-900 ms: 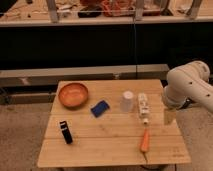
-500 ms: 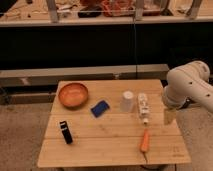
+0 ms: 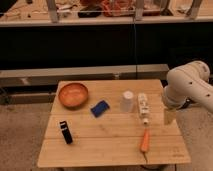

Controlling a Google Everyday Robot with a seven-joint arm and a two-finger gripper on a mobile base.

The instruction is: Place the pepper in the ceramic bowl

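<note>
The pepper [image 3: 145, 140] is a small orange-red tapered vegetable lying on the wooden table [image 3: 100, 145] near its front right. The ceramic bowl [image 3: 73, 94] is round, shallow and orange-brown, at the table's back left, and looks empty. My gripper [image 3: 170, 116] hangs from the white arm [image 3: 189, 85] at the table's right edge, above and to the right of the pepper, apart from it. It is far from the bowl.
A white translucent cup [image 3: 127, 101] and a white bottle [image 3: 144, 107] lying down are right of centre. A blue object [image 3: 99, 108] lies mid-table and a black object [image 3: 66, 132] at the front left. A cluttered shelf [image 3: 100, 15] runs behind.
</note>
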